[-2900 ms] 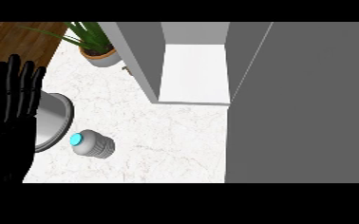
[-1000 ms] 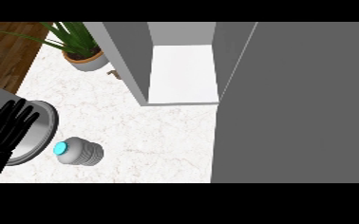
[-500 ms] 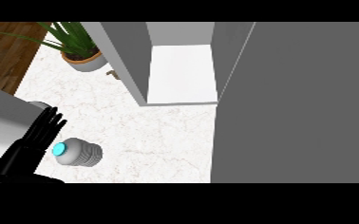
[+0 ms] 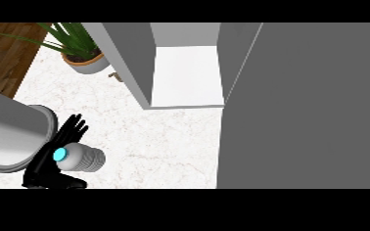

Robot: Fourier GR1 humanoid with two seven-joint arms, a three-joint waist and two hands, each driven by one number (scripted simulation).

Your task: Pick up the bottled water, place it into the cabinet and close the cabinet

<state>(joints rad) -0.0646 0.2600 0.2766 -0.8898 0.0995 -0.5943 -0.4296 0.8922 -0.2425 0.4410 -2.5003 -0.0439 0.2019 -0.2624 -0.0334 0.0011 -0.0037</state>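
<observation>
Reaching for the water bottle [image 4: 81,157], left hand [image 4: 54,159] sits against its cap end, fingers spread, thumb underneath, not yet closed. Bottle stands upright near the tabletop's [image 4: 166,142] left edge. Cabinet [image 4: 184,73] stands open, ready for placement.

At about eight o'clock you have the black left hand [image 4: 52,162] beside the bottled water [image 4: 81,157], whose ribbed body is pale grey-white with a bright cyan cap. Under them the counter [image 4: 162,142] is white marble with faint reddish veining, and a strip of brown wood [image 4: 18,54] runs at ten o'clock. The cabinet [image 4: 184,73] at twelve o'clock is grey outside and white inside, its door [image 4: 303,107] at three o'clock darker grey, and the plant [image 4: 72,39] at eleven o'clock has green leaves in a grey pot.
</observation>
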